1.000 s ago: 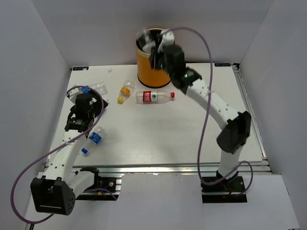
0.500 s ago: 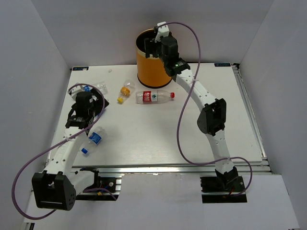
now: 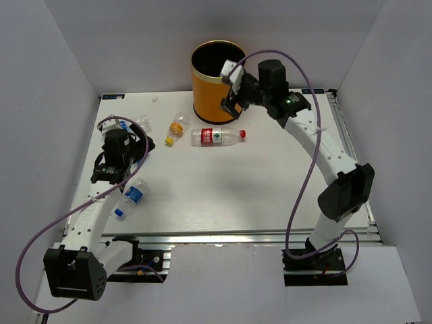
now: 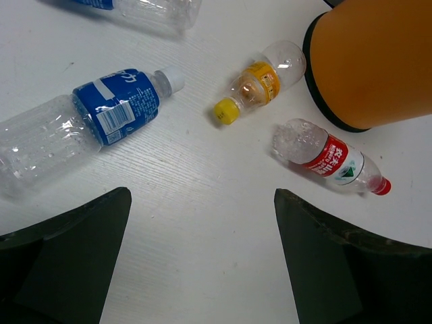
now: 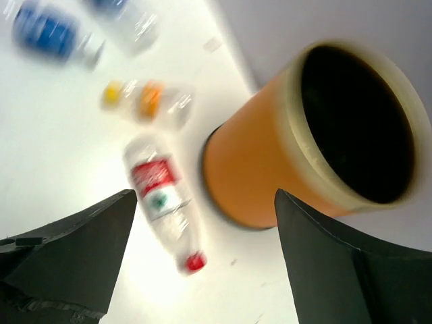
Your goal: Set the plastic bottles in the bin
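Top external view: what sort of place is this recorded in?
Probably a lab robot test cell: plain grey panel walls box in a white tabletop, two robot arms are bolted at its near edge, and small clear plastic bottles lie beside a tall orange cylindrical bin.

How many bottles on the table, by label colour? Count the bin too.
Blue-label bottles: 2
Red-label bottle: 1
Orange-label bottle: 1
Bin: 1
Total: 5 things, 4 of them bottles lying on the table. The bin's inside is too dark to count anything in it.
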Tool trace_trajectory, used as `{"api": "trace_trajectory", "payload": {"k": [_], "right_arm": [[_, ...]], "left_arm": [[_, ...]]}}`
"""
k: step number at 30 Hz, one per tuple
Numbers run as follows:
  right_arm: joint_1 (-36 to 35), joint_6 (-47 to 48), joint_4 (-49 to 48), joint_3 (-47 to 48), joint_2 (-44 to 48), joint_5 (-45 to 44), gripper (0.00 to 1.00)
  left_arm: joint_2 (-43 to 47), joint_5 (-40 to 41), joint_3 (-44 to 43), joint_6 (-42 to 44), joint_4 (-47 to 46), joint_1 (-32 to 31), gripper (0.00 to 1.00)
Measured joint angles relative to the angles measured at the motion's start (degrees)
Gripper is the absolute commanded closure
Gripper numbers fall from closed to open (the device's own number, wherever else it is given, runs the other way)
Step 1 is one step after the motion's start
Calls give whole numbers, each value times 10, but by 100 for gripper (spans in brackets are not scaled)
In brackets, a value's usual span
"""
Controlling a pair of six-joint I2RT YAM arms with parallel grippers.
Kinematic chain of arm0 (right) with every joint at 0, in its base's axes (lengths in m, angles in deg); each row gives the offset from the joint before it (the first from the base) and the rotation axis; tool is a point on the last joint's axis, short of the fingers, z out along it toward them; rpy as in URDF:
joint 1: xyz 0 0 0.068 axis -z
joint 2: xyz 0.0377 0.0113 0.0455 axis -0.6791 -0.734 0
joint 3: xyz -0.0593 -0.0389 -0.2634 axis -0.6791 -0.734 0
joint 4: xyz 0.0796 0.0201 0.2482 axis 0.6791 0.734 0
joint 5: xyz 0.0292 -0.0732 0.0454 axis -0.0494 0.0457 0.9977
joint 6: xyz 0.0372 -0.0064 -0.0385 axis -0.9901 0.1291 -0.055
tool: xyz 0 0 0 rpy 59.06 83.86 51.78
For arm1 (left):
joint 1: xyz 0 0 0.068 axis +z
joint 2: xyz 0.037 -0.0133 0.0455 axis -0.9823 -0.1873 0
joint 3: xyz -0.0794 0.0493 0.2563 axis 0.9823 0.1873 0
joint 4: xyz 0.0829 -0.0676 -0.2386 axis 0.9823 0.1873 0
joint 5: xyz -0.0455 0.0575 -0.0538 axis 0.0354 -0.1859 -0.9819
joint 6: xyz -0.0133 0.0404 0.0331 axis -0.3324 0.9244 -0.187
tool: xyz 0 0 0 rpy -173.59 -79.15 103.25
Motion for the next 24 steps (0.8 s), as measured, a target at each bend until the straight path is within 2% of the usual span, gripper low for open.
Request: {"api": "trace_trajectory", "payload": {"k": [3,6,9,12,18,24], "right_arm": [[2,71,84,-7,-39,45,11],[-2,106,138,9,-115,54,11],[-15,117,141,18,-200,33,11],[-35,118,103,1,-243,-23,11],[-61,118,-19,-50,-248,-94,11],[-57,122,-63,-2,-291,-128,11]], "left_arm": [[1,-2,0,3,0,0,2],[2,-2,0,3,0,0,2],[5,-2,0,3,-1,0,2],[6,-2,0,3,-1,0,2],[6,-2,0,4,-1,0,2],[6,-1,0,8,-7,0,2]]}}
